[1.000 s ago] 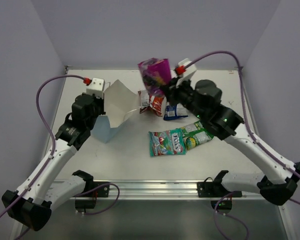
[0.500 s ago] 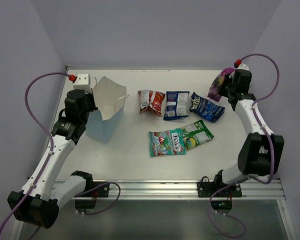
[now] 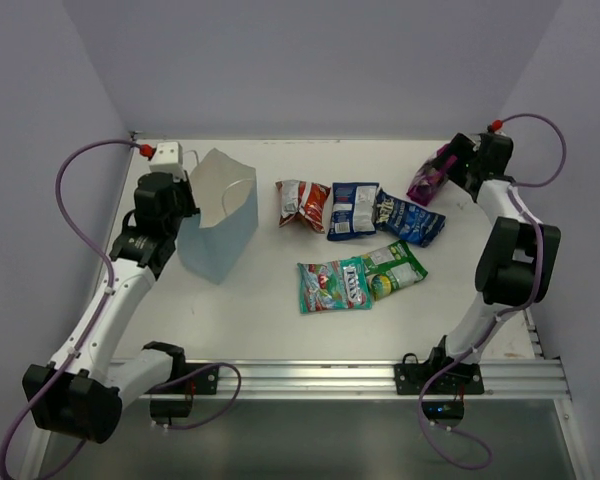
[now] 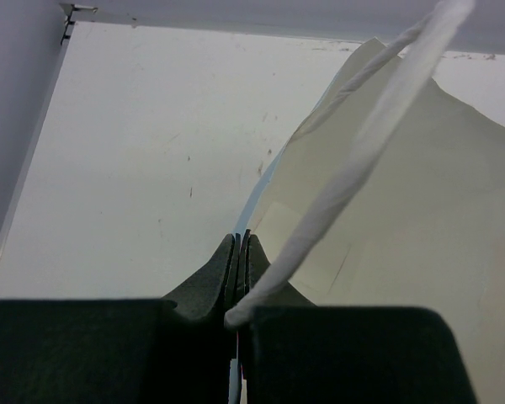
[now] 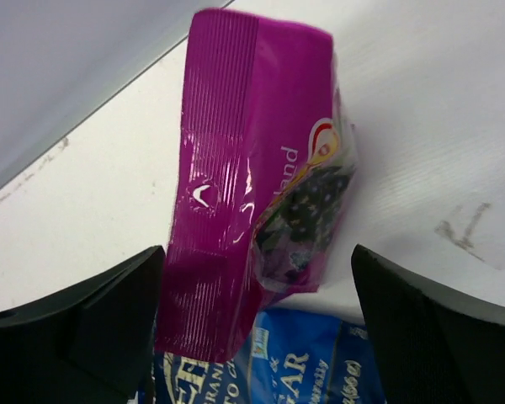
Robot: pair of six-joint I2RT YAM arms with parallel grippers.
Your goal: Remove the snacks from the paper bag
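**Right hand wide, left pinching bag**

My right arm reaches to the far-right corner. Right gripper (image 3: 450, 165) is spread wide, with the magenta packet (image 5: 252, 168) between the fingers, touching neither, just beside a blue packet (image 5: 261, 370). My left gripper (image 4: 240, 252) is clamped on the bag (image 3: 220, 230) rim, bag upright at left. Back wall is close; open table (image 3: 270, 330) on the near side.

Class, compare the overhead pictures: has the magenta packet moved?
Yes. The magenta packet went right, from above the red-white packet to beyond the rightmost dark blue packet.

Partial print only, right wrist view.
magenta packet (image 5: 252, 194): "…land". dark blue packet (image 5: 273, 370): "…GAR", "…RAN…". The rest is too small to read.
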